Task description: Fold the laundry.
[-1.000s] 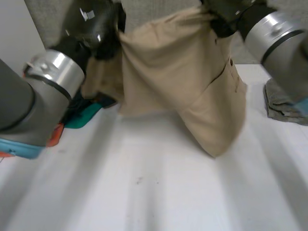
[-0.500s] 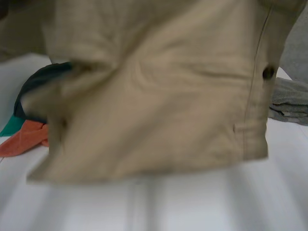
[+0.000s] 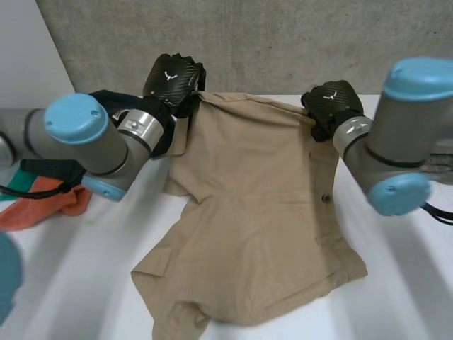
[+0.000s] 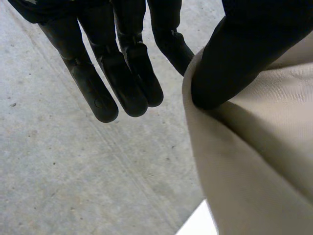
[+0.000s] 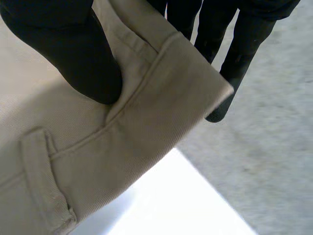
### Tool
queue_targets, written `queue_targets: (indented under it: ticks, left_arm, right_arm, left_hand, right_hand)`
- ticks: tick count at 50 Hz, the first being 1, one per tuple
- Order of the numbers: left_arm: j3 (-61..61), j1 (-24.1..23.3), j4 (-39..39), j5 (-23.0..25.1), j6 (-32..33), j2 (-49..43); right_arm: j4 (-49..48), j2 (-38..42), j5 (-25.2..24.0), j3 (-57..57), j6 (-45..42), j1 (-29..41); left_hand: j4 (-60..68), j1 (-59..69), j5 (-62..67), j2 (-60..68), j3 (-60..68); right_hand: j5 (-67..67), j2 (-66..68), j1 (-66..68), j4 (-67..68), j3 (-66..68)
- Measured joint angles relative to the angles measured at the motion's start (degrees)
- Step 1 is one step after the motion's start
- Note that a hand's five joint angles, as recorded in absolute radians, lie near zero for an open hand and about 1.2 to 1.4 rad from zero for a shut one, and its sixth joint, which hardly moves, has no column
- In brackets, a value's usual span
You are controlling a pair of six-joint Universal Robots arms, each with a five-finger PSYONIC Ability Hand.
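Rough grey concrete wall [image 3: 283, 42], smooth white table [image 3: 64, 283]. Tan twill shorts [image 3: 255, 234] hang spread over mid-table, waistband far. Left hand [image 3: 170, 78] pinches the far-left waistband corner and right hand [image 3: 331, 99] the far-right, thumbs on top. A crumpled orange cloth [image 3: 39, 209] lies left.

No words; white emblem [image 3: 168, 75] on left hand [image 3: 178, 86], right hand [image 3: 335, 104]

An orange cloth [image 3: 35, 205] and a teal cloth [image 3: 8, 191] lie at the white table's [image 3: 396, 283] left edge. A concrete wall [image 3: 283, 35] stands behind.
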Motion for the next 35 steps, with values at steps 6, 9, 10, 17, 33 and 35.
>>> queue_targets:
  ticks: [6, 9, 10, 17, 33, 35]
  left_arm:
    - [12.8, 1.3, 1.6, 0.6, -0.1, -8.1]
    - [16.6, 1.4, 1.8, 0.3, -0.6, -9.7]
    - [16.6, 1.4, 1.8, 0.3, -0.6, -9.7]
    - [14.2, 1.1, 1.4, -3.1, -2.3, -6.9]
    - [-39.8, 1.2, -10.8, -7.9, -1.6, 29.5]
    - [-45.5, 1.1, -11.8, -7.7, -1.2, 32.4]
  right_arm:
    - [-12.2, 7.7, 3.2, -6.0, -1.6, 0.1]
    - [-14.5, 10.4, 3.7, -8.9, -2.3, 0.2]
    - [-14.5, 10.4, 3.7, -8.9, -2.3, 0.2]
    - [-11.0, 8.4, 3.6, -10.4, -3.1, 0.4]
    - [6.6, -14.4, -9.8, 20.0, -5.7, -4.7]
    - [7.9, -15.8, -11.3, 23.8, -6.3, -5.3]
  left_hand:
    - [-30.4, -33.7, -29.1, -31.3, -29.7]
    - [-48.7, -51.1, -46.9, -48.1, -47.6]
    - [-48.7, -51.1, -46.9, -48.1, -47.6]
    - [-57.2, -54.9, -53.8, -56.7, -56.2]
    - [-54.4, -51.2, -52.1, -54.3, -54.3]
    - [-49.9, -46.2, -47.8, -49.6, -49.9]
  right_hand:
    - [-26.8, -30.0, -27.7, -29.1, -28.5]
    - [-48.6, -51.7, -49.5, -52.3, -51.5]
    - [-48.6, -51.7, -49.5, -52.3, -51.5]
    - [-52.0, -55.5, -52.6, -56.9, -56.1]
    - [-52.0, -55.5, -52.6, -56.9, -56.1]
    - [-52.0, -55.4, -52.6, -56.9, -56.1]
